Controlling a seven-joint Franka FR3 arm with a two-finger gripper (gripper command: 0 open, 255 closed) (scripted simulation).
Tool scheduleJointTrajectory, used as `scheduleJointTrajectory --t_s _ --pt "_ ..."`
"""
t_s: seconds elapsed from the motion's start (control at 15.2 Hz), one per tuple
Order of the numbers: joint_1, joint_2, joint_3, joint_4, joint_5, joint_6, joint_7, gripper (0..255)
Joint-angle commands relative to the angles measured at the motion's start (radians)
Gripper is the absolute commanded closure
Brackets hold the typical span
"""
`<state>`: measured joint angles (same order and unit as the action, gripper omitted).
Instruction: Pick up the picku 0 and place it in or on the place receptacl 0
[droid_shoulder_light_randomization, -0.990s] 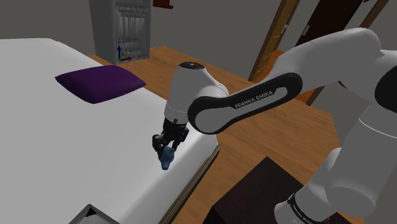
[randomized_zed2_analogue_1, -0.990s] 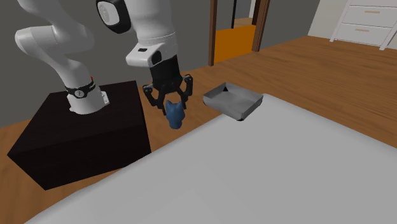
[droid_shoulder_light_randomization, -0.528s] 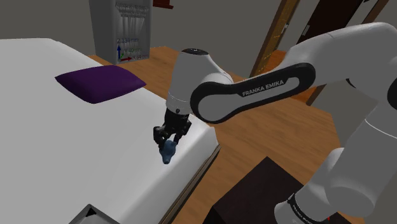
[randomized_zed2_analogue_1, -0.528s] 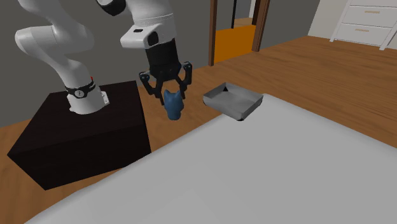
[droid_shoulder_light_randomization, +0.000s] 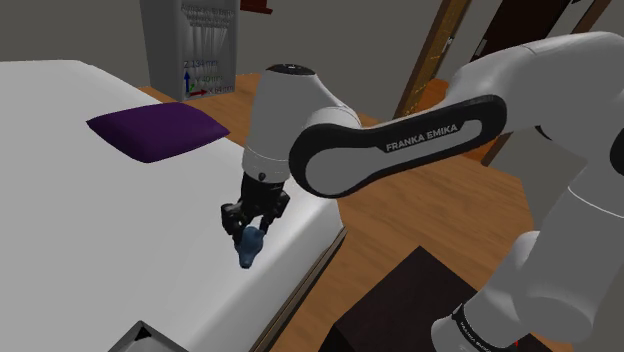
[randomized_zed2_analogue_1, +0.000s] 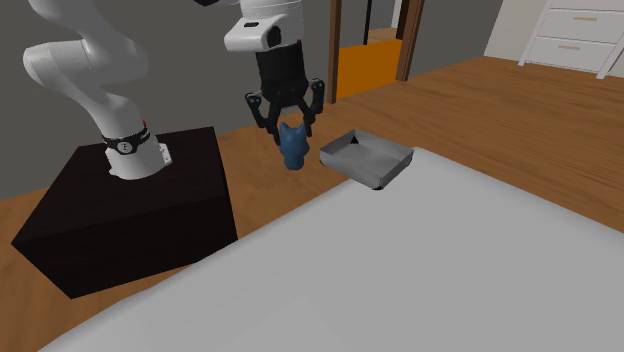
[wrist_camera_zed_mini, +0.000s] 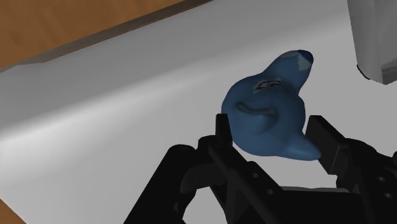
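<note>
pincer (randomized_zed2_analogue_1: 291, 127) shifted toward tray (randomized_zed2_analogue_1: 366, 160) | clasps blue figure (randomized_zed2_analogue_1: 292, 150) | shoulder view: purple pillow (droid_shoulder_light_randomization: 158, 131)

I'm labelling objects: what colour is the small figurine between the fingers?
The figurine is blue; the wrist view shows it best.

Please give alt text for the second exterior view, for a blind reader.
A black gripper holds a small blue figure in the air, left of a grey tray on the corner of a white bed.
</note>
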<state>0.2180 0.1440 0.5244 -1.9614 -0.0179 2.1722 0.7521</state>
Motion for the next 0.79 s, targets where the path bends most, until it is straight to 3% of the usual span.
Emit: scheduleJointTrajectory --t_s 0.0,0.73 --pt "0.032 0.026 0.016 0.040 -0.023 -0.016 0.059 255" --pt "0.263 0.260 0.052 0.361 -0.189 -0.136 0.352 255"
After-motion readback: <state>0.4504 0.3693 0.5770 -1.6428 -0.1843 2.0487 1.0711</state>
